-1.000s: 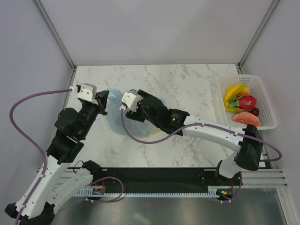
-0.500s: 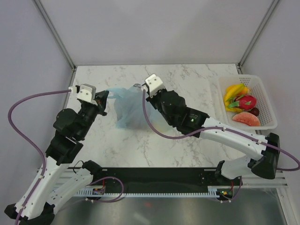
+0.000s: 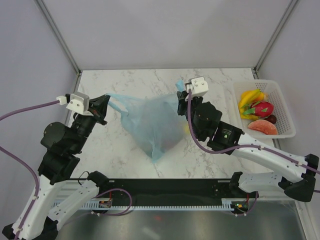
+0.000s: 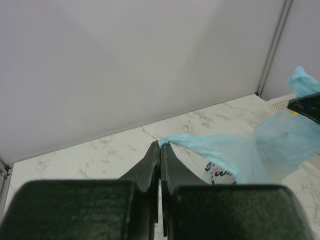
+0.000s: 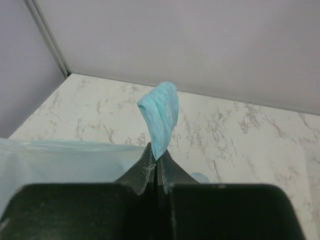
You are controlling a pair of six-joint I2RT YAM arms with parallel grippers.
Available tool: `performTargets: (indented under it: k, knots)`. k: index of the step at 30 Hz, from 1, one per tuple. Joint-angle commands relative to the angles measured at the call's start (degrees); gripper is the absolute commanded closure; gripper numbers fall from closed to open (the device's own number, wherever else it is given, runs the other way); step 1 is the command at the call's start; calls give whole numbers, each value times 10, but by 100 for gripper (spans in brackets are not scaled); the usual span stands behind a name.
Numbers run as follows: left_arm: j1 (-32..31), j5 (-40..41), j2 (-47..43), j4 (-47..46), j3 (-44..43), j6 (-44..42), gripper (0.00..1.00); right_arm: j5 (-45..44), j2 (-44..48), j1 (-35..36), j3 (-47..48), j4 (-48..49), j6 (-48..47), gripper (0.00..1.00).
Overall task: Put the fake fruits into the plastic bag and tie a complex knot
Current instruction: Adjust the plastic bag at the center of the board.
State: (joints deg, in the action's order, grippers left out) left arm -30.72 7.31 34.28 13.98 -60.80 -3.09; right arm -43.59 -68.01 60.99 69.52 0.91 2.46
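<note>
Top external: plastic bag stretched between 2 grippers over marble table. Left gripper pinches 1 handle, right gripper the other. Fake fruits sit in white basket at right edge, well apart from bag.
Left wrist: jaws clamped on blue handle tip.
Right wrist: jaws clamped on bunched handle, end sticking up.

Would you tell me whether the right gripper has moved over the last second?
Yes: the right gripper has swung right, toward the basket, pulling the bag with it.
</note>
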Motion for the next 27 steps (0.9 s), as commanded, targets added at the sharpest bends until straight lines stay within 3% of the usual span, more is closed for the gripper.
performTargets:
  k: [1, 8, 17, 20, 23, 24, 27]
  knots:
    - [2, 24, -4, -13, 2, -36, 98, -58, 45, -6, -39, -23, 58, 98]
    - [2, 52, -9, -17, 32, -74, 98, -123, 99, -18, -89, -44, 102, 96]
    - [2, 60, -9, -40, 18, -99, 97, -197, 64, -18, 6, -135, 100, 97]
    - [2, 24, -18, -40, 29, -108, 87, -183, 71, -18, -6, -135, 103, 97]
    - [2, -24, -26, -36, 36, -124, 49, -173, 76, -18, -17, -131, 104, 96]
    - [2, -39, -26, -37, 35, -125, 25, -170, 75, -18, -18, -131, 103, 97]
    - [2, -69, -12, -38, 16, -126, 1, -159, 74, -18, -22, -127, 96, 96]
